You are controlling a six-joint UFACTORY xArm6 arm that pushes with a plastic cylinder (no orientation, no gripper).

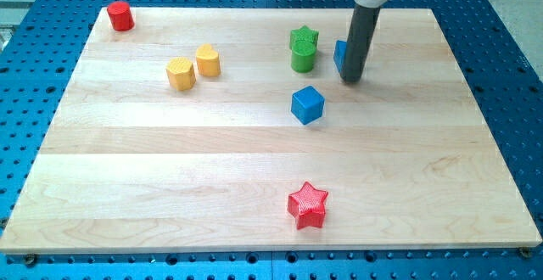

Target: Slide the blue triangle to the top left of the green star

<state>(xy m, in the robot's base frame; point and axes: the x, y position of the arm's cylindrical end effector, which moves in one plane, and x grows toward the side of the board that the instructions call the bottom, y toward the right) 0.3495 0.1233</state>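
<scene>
One pale wooden desk (pixel 254 153) carries everything, and my tip (pixel 351 79) rests on it against the blue triangle block (pixel 340 56), mostly hidden behind the rod, just right of the green star block (pixel 304 47). Below them sits a blue cube (pixel 307 104). No fingers exist here, only a rod.

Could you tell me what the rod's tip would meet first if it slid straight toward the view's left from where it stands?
My tip touches the partly hidden blue block; further left, probably the green cylinder, though depth is unclear.
</scene>
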